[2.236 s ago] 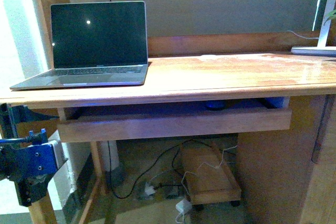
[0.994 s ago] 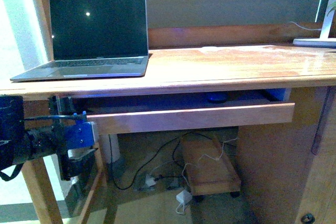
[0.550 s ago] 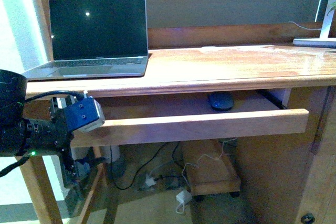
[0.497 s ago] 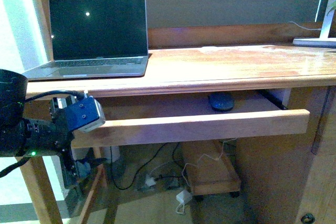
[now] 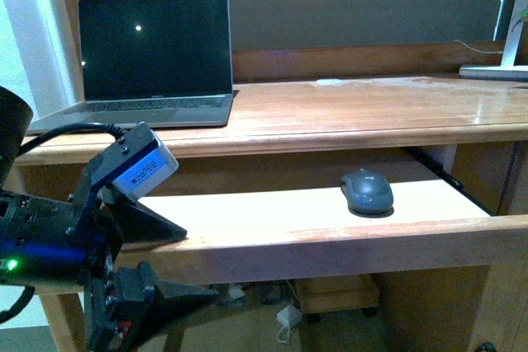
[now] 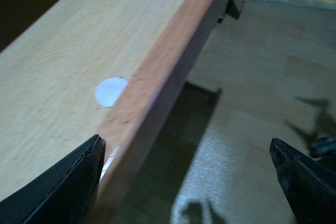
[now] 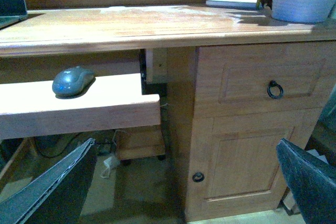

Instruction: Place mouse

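Your left gripper [image 6: 186, 145]: fingers [image 6: 63, 187] spread wide, straddling the front edge of the tray [image 5: 313, 241] at its left end. Right gripper [image 7: 185, 145]: fingers gaping too, nothing between them. Mouse [image 5: 367, 191] sits on the tray, toward its right end, below the desk [image 5: 355, 109], well apart from both grippers.

An open laptop [image 5: 153, 59] sits on the wooden desk [image 5: 355, 109] above a pulled-out tray [image 5: 264, 208].

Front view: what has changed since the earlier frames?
The tray slid out toward the robot, and the left gripper came up to straddle its front edge, jaws apart. The mouse rode out on it and is now fully exposed. The laptop stayed put.
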### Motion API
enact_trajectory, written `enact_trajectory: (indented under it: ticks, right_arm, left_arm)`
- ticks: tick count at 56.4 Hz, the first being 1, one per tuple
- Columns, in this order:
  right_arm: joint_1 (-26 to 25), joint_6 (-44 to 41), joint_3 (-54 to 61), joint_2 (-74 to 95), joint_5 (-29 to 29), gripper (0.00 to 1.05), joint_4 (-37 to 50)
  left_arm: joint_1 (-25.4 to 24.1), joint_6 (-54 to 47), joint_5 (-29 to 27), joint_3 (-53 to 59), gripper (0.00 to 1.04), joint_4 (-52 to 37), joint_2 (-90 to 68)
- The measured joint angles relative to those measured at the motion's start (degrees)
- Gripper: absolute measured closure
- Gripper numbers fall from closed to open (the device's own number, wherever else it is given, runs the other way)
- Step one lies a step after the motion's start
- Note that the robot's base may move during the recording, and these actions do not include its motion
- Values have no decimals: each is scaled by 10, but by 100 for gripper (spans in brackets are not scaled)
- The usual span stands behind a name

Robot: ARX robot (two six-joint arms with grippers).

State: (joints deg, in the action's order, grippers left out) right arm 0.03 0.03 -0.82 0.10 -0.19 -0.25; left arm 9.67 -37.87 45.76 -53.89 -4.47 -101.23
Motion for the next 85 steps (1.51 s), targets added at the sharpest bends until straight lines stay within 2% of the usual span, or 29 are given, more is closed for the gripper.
enact_trajectory:
  ticks: [7,12,16,21,30,36,42,51,57,64,69,73,76,85]
  right_arm:
    - [0,0,0,0,0,0,0]
    - [0,0,0,0,0,0,0]
    - [0,0,0,0,0,0,0]
    - [0,0,0,0,0,0,0]
    - [0,0,0,0,0,0,0]
    - [0,0,0,0,0,0,0]
    - [0,0,0,0,0,0,0]
    - [0,0,0,0,0,0,0]
    - [0,0,0,0,0,0,0]
    - [0,0,0,0,0,0,0]
    - [0,0,0,0,0,0,0]
    - [0,0,0,0,0,0,0]
    - [0,0,0,0,0,0,0]
    - [0,0,0,0,0,0,0]
  left_arm:
    - [11,89,14,17,7,-46,24]
    - [11,172,-27,16,7,-129,44]
    - [2,261,-97,12,7,-199,64]
    - [-12,321,-196,11,7,-237,96]
    - [-28,347,-380,56,7,-278,198]
    - [-23,356,-476,112,7,-270,291]
    - [-4,363,-541,173,7,-245,384]
    - [39,380,-613,252,7,-188,513]
    - [83,388,-665,308,7,-117,633]
    - [90,385,-647,362,28,-40,738]
    - [109,385,-671,417,44,20,839]
    - [110,385,-659,453,54,27,898]
    - [95,385,-645,485,67,24,938]
    - [46,385,-591,510,93,32,967]
